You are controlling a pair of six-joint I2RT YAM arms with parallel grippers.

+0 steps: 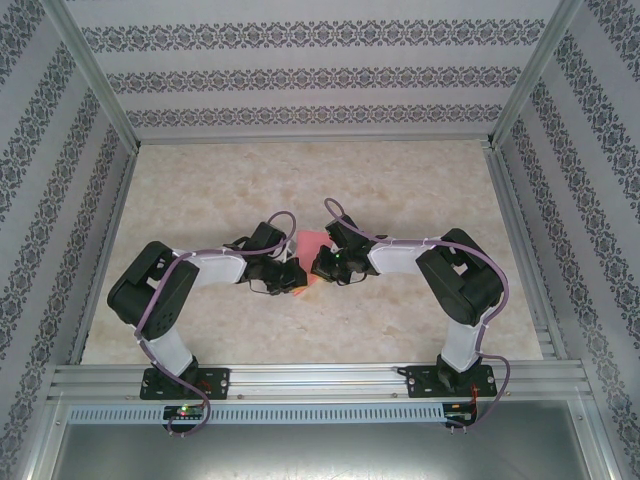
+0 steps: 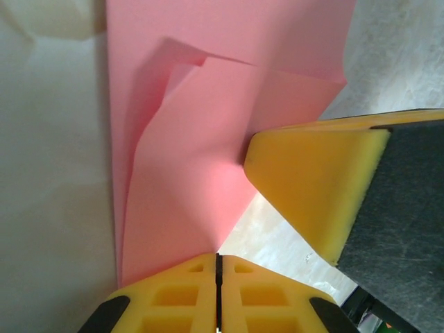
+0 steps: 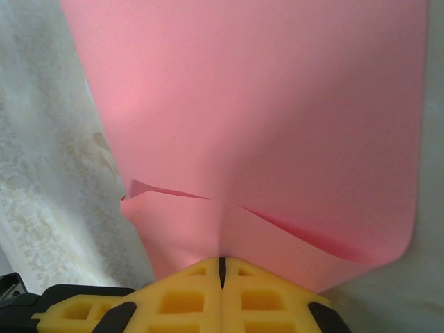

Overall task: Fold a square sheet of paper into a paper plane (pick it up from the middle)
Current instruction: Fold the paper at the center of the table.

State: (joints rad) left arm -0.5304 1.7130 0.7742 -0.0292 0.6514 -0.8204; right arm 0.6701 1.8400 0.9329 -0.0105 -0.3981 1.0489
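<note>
The square sheet of paper [image 1: 312, 246] is salmon pink and sits between the two arms at mid table, folded over on itself with a loose flap. In the left wrist view the sheet [image 2: 208, 139] narrows to a corner that runs into the slit of my left gripper [image 2: 217, 257], whose jaws are slightly open. One yellow finger [image 2: 312, 173] of the right gripper presses in from the right. In the right wrist view a crease of the sheet [image 3: 277, 104] enters my right gripper [image 3: 222, 261], which is shut on it. A paper plane is out of view.
The beige marbled table [image 1: 200, 200] spreads around both arms. Patterned walls [image 1: 300, 70] and metal rails [image 1: 310, 380] box it in. My left gripper [image 1: 291, 278] and right gripper [image 1: 318, 266] nearly touch at the centre.
</note>
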